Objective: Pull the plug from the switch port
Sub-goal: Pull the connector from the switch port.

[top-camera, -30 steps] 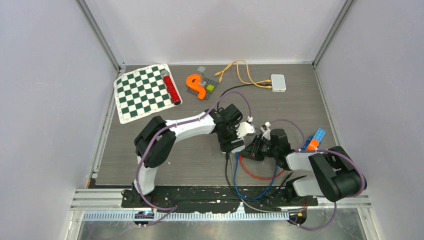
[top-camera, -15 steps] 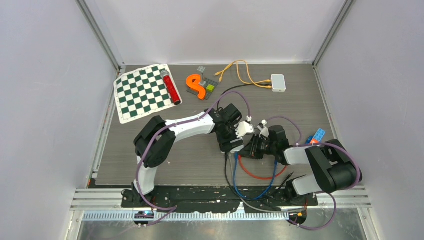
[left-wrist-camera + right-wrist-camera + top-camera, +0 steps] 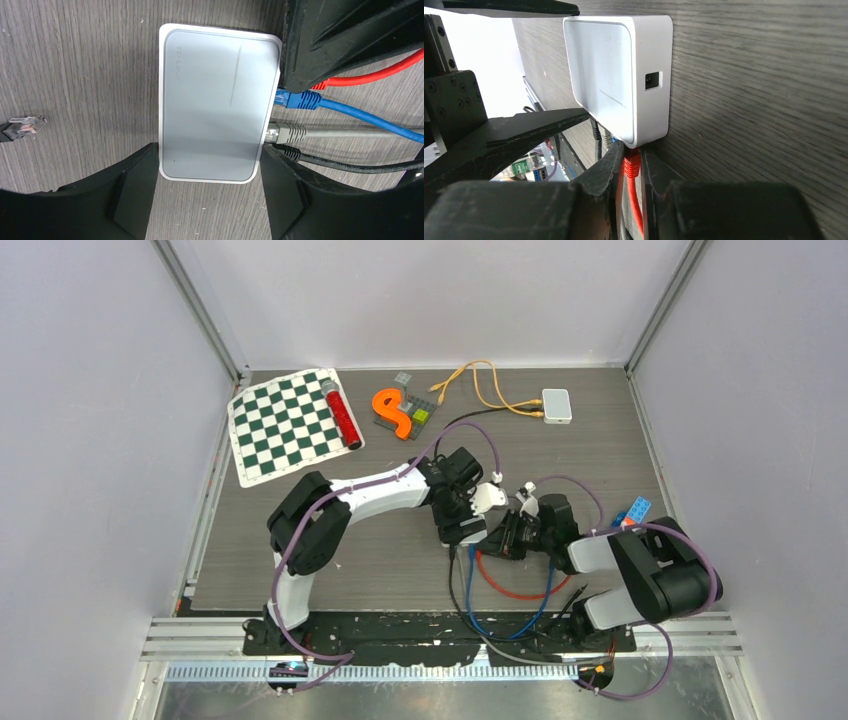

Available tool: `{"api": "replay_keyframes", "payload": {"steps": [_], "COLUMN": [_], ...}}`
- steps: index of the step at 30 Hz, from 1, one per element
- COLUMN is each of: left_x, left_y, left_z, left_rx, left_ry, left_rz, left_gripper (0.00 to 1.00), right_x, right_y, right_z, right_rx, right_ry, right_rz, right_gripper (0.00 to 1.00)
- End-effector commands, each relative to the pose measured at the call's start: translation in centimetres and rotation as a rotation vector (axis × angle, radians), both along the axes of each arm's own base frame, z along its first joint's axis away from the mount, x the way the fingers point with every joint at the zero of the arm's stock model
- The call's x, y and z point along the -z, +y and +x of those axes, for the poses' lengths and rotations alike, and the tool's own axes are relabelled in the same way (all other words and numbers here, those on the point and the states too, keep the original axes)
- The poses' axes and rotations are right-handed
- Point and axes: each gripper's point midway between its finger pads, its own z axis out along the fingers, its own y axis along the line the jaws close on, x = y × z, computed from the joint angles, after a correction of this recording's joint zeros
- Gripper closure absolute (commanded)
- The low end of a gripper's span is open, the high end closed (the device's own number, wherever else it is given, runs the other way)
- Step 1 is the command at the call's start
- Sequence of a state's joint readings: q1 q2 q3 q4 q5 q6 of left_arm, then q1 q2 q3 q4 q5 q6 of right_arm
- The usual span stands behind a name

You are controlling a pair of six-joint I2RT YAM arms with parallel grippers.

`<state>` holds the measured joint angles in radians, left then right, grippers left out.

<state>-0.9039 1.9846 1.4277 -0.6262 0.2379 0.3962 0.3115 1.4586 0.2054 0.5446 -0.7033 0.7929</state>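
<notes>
A white switch [image 3: 217, 105] lies flat on the table. My left gripper [image 3: 209, 172] is shut on its near end, one finger on each long side. Red, blue [image 3: 296, 99], grey [image 3: 286, 133] and black plugs sit in its ports. My right gripper [image 3: 630, 170] is shut on the red plug [image 3: 631, 165], right at the edge of the switch [image 3: 619, 75]. The plug looks seated in its port. In the top view both grippers [image 3: 462, 528] [image 3: 505, 538] meet at the table's middle front and hide most of the switch.
A loose black plug [image 3: 22, 125] lies left of the switch. At the back are a chessboard mat [image 3: 290, 425], a red cylinder [image 3: 342, 415], an orange S-shape [image 3: 393, 412] and a second white box [image 3: 556, 405] with an orange cable. Blue and orange bricks [image 3: 630, 515] lie right.
My right arm has shifted a little to the left, but its gripper has stayed at the switch. The left arm and the switch have not moved.
</notes>
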Motion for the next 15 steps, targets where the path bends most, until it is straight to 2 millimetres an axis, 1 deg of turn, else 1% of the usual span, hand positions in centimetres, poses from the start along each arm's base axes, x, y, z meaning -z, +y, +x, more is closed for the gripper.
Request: {"api": "replay_keyframes", "payload": {"steps": [1, 2, 3, 4, 5, 6, 7, 8, 9, 10, 11, 12, 13, 14, 15], "left_x": [5.1, 5.2, 5.2, 5.2, 5.2, 5.2, 5.2, 5.1, 5.1, 5.1, 5.1, 5.1, 5.1, 5.1, 5.1], "left_y": [2.1, 2.1, 2.2, 2.2, 2.2, 2.2, 2.2, 2.2, 2.2, 2.3, 2.2, 2.2, 2.2, 2.3, 2.2], "left_z": [-1.1, -1.0, -1.0, -0.9, -0.9, -0.8, -0.8, -0.7, -0.6, -0.6, -0.5, -0.4, -0.3, -0.3, -0.2], "left_rx": [-0.090, -0.092, -0.093, -0.095, -0.097, -0.098, -0.101, -0.104, -0.107, -0.108, -0.110, -0.111, -0.111, -0.112, -0.113], "left_ry": [0.102, 0.101, 0.102, 0.101, 0.102, 0.103, 0.103, 0.102, 0.101, 0.103, 0.101, 0.100, 0.099, 0.100, 0.099], "left_rz": [0.096, 0.097, 0.098, 0.098, 0.096, 0.098, 0.098, 0.097, 0.095, 0.094, 0.093, 0.096, 0.099, 0.102, 0.102], "left_gripper": [0.52, 0.52, 0.52, 0.52, 0.52, 0.52, 0.52, 0.52, 0.52, 0.52, 0.52, 0.52, 0.52, 0.52, 0.52], "right_x": [0.9, 0.0, -0.8, -0.5, 0.7, 1.8, 2.5, 2.2, 1.5, 0.2, -0.9, -1.5, -1.3, -0.2, 1.2], "right_y": [-0.2, 0.4, 0.9, 0.8, 0.2, -0.6, -1.4, -1.4, -0.9, 0.1, 0.9, 1.5, 1.5, 1.1, 0.3], "right_z": [-2.5, -3.1, -3.0, -3.2, -3.4, -2.7, -3.0, -2.9, -2.6, -3.3, -3.0, -3.8, -3.6, -3.7, -3.7], "right_rx": [-0.062, -0.102, -0.108, -0.108, -0.094, -0.053, -0.066, -0.078, -0.092, -0.126, -0.142, -0.177, -0.180, -0.185, -0.155], "right_ry": [0.050, 0.050, 0.041, 0.073, 0.120, 0.105, 0.109, 0.076, 0.036, 0.051, -0.003, 0.038, 0.047, 0.062, 0.106], "right_rz": [-0.059, 0.001, 0.046, 0.045, -0.027, -0.122, -0.193, -0.203, -0.161, -0.069, -0.004, 0.056, 0.050, 0.000, -0.082], "right_gripper": [0.95, 0.95, 0.95, 0.95, 0.95, 0.95, 0.95, 0.95, 0.95, 0.95, 0.95, 0.95, 0.95, 0.95, 0.95]}}
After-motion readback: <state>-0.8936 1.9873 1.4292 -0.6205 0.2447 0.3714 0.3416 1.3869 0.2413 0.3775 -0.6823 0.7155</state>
